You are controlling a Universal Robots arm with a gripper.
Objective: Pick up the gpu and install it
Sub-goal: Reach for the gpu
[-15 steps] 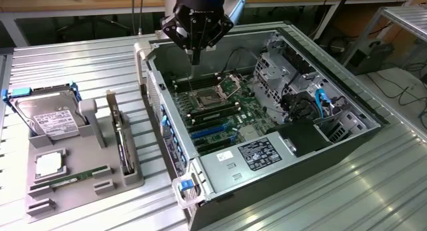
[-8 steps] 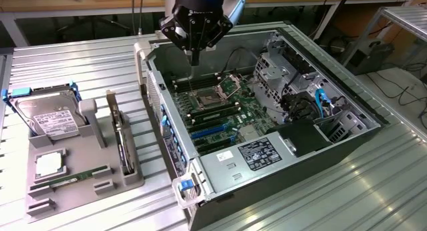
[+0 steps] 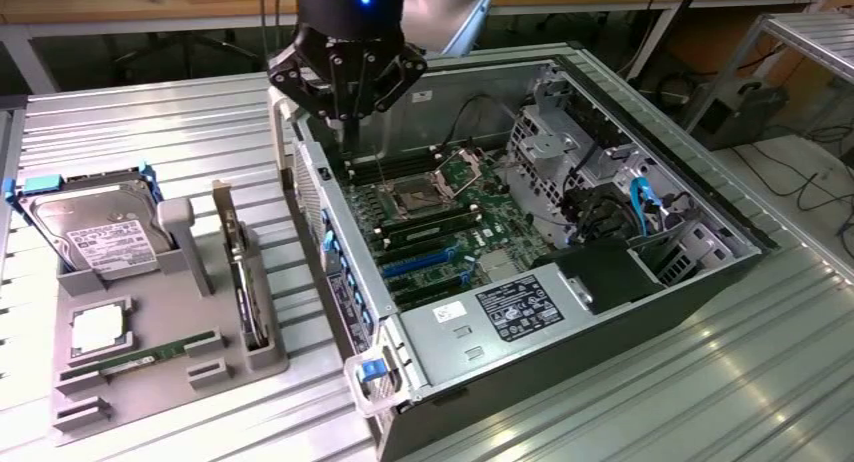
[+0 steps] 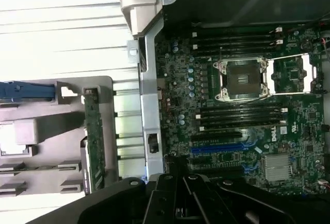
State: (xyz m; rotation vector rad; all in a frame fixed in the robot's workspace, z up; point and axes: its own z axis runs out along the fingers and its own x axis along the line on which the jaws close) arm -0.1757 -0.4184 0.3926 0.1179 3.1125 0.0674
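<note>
Task barely begun. The gpu [image 3: 242, 274] stands on edge in a slot of the grey holder tray [image 3: 160, 397] on the worktop [image 3: 147, 122], at the exterior view's left of the open pc case [image 3: 694, 217], ungrasped. The blue expansion slots [image 3: 420, 262] on the motherboard [image 3: 441, 217] look empty, so I judge that both pick-up and install remain.

The end effector [image 3: 344, 112] hangs pointing straight down over the far left wall of the case, well apart from the gpu and farther back than it. Its fingers look drawn together with nothing between them.

A hard drive [image 3: 104, 240], a cpu chip [image 3: 100, 327] and a memory stick [image 3: 140, 354] also sit in the tray, left of the gpu.
</note>
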